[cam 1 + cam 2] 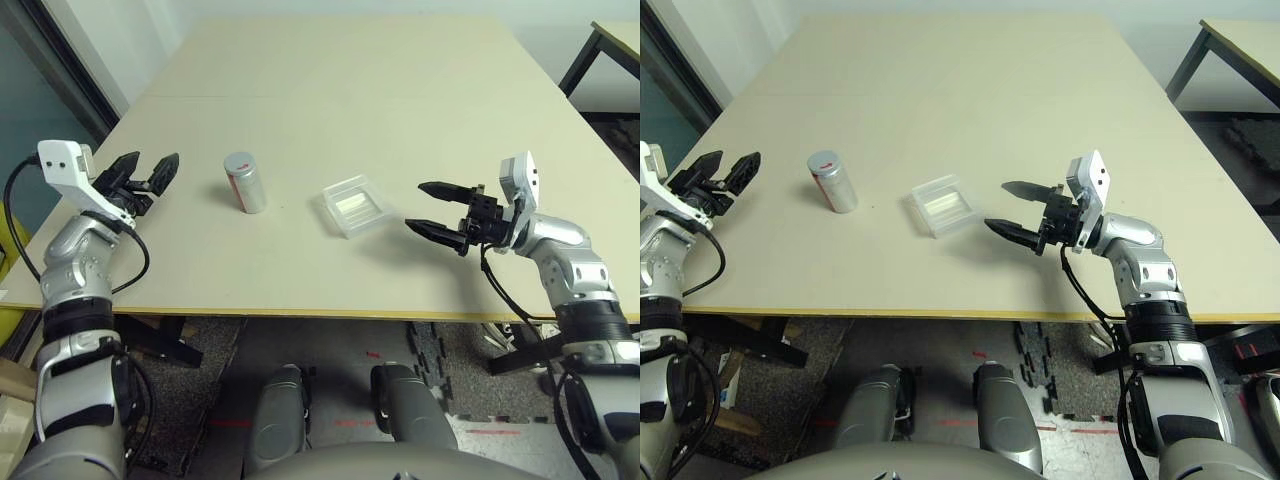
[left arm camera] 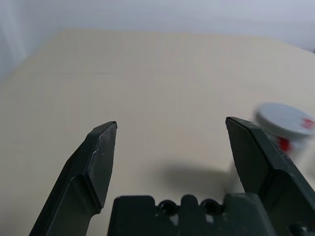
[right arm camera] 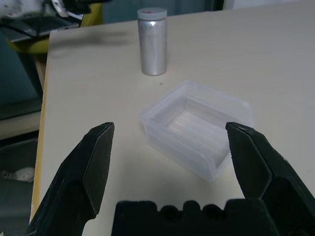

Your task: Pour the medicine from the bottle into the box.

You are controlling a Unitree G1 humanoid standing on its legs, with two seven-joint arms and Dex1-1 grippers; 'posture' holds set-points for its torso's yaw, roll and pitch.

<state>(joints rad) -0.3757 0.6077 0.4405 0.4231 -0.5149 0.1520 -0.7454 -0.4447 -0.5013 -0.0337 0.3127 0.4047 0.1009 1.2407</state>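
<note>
We read no writing on the bottle (image 1: 243,182), just a red mark under its grey cap. It stands capped mid-tabletop (image 1: 380,90), silvery, left of the clear box (image 1: 354,206). Our left claw (image 1: 146,170) and right claw (image 1: 425,207) gape wide, empty.

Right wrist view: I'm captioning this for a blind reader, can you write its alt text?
An open right gripper points at a clear plastic box lying on a beige table, its two black fingers spread either side of the box without touching it. Beyond the box stands a capped silver bottle.
</note>
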